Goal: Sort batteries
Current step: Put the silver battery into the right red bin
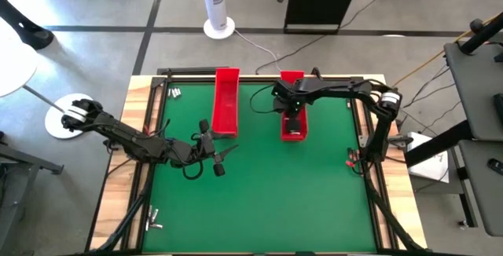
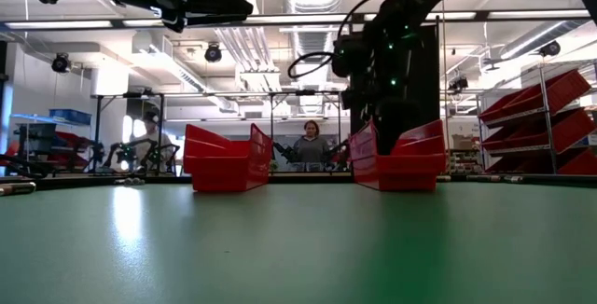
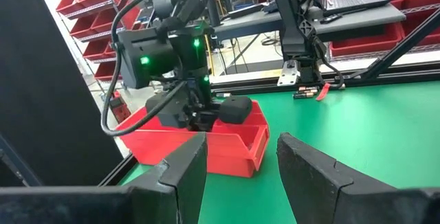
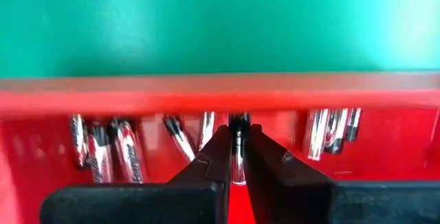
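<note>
The right gripper (image 4: 235, 157) is reaching down into the right-hand red tray (image 1: 292, 115), its fingers pinching together on one slim silvery battery (image 4: 238, 165) standing between the tips; more batteries (image 4: 110, 148) are lying along the tray floor against the far wall on both sides of it; in the high view the right arm is stretching from the table's right edge across to this tray. The left gripper (image 3: 240, 165) is hanging above the green mat (image 1: 267, 193) near the table's left middle, fingers partly spread and holding nothing, pointing toward the right-hand tray and the other arm's wrist; the left-hand red tray (image 1: 226, 99) is lying lengthwise just beyond it, well apart from the right one, and its contents are not showing. The green mat is covering the table inside a wooden border; a few small loose batteries (image 1: 174, 93) are lying at the far left corner, and others (image 1: 154, 223) at the near left edge. Beyond the table, a white tower fan (image 1: 215, 5) is standing on a grey floor; in the low view a person (image 2: 311, 145) is sitting behind the table, between the two trays, with shelves of red bins (image 2: 541, 122) rising to the right.
</note>
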Robot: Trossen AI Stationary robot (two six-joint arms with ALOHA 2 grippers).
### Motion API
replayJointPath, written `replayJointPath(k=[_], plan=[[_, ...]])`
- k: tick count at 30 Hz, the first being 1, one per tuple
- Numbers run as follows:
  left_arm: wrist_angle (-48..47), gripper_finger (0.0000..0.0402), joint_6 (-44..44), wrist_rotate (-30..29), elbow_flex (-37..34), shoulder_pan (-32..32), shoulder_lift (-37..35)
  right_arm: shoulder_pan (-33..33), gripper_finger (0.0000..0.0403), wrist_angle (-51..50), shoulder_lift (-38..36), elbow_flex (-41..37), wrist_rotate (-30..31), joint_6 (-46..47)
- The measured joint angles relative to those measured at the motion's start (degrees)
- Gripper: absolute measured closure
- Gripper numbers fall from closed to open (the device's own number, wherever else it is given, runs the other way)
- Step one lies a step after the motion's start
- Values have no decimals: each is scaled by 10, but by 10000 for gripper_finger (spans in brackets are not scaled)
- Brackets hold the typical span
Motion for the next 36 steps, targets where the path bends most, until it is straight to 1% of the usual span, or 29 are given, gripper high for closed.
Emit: replayJointPath(k=[8, 12, 19, 25, 30, 36], plan=[[-1, 244, 0, 0, 0, 0, 0, -8, 381, 55, 0, -30, 0, -21], [-1, 244, 0, 0, 0, 0, 0, -13, 381, 67, 0, -54, -1, -21], [0, 244, 6, 0, 0, 0, 0, -16, 381, 129, 0, -95, 0, -20], [1, 244, 6, 0, 0, 0, 0, -16, 378, 154, -2, -112, -2, -12], [15, 244, 5, 0, 0, -2, -5, -16, 357, 158, -2, -112, -2, 2], [29, 244, 4, 43, 0, -3, -11, -15, 311, 126, -3, -79, 8, 9]])
